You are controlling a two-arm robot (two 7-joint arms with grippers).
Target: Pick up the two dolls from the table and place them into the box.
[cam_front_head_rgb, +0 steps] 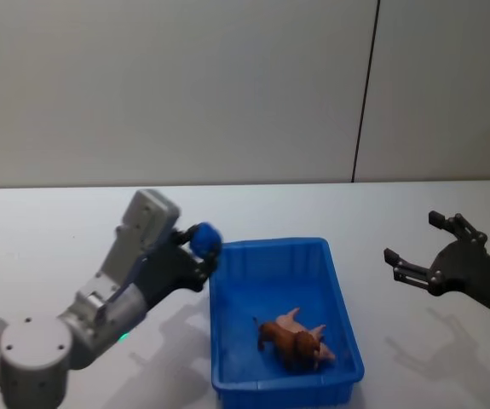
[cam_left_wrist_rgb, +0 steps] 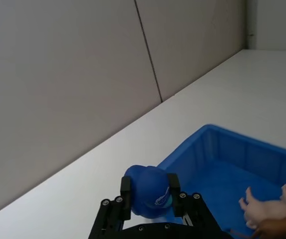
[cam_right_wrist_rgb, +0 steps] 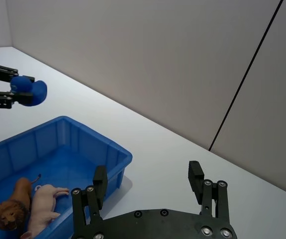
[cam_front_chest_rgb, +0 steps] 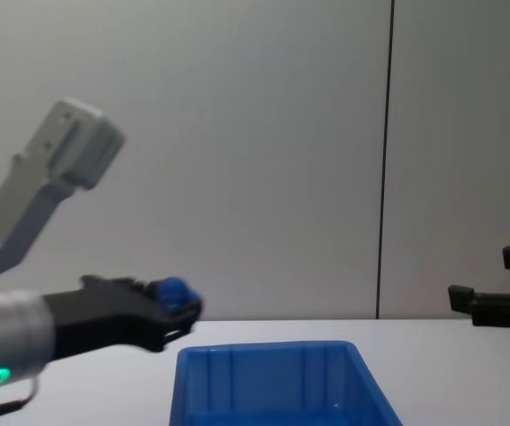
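One blue doll [cam_front_head_rgb: 205,240] clamped in the left gripper [cam_front_head_rgb: 200,256], raised just over the far left corner of the one blue box [cam_front_head_rgb: 344,315]. One lion doll [cam_front_head_rgb: 294,342] lying inside. Right gripper [cam_front_head_rgb: 422,247] apart, empty, well right of the box

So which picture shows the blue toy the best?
The left wrist view: the blue toy sits big and close, clamped in the left end effector. The head view, right wrist view and chest view show it small.
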